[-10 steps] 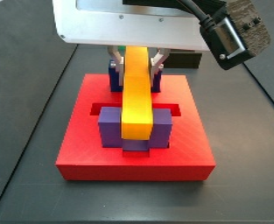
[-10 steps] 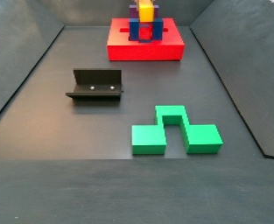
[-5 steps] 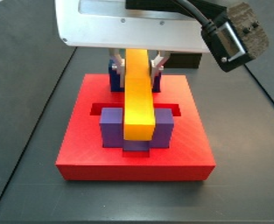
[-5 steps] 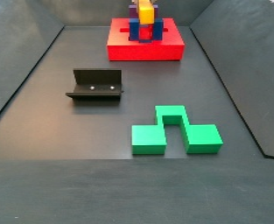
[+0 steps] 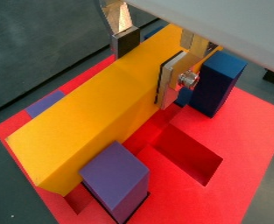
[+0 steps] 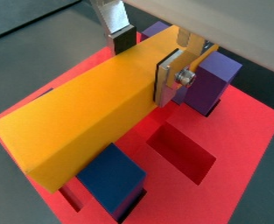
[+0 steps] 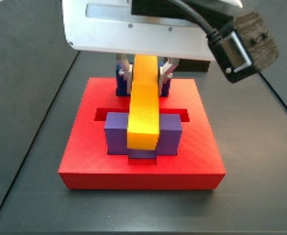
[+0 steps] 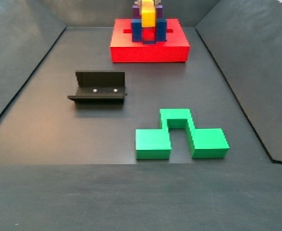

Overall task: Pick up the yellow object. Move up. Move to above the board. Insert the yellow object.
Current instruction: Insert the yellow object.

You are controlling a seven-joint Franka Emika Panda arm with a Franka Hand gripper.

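Note:
The yellow object (image 7: 145, 101) is a long yellow-orange bar held above the red board (image 7: 84, 156), near the tops of the front purple posts (image 7: 115, 138) and the back blue posts (image 7: 117, 83). My gripper (image 7: 143, 69) hangs over the bar's far half and is shut on it. In both wrist views the silver fingers (image 5: 172, 80) (image 6: 166, 77) press their dark pads on the two long sides of the bar (image 5: 92, 122) (image 6: 87, 131). In a side view the board (image 8: 150, 52) stands at the far end of the floor, the bar (image 8: 148, 11) above it.
An open recessed slot (image 5: 192, 157) in the board lies beside the bar. The dark fixture (image 8: 98, 87) stands mid-floor at the left. A green notched block (image 8: 177, 133) lies nearer the front. Sloped dark walls bound the floor.
The gripper and the yellow bar have sunk slightly lower toward the posts. Nothing else has moved.

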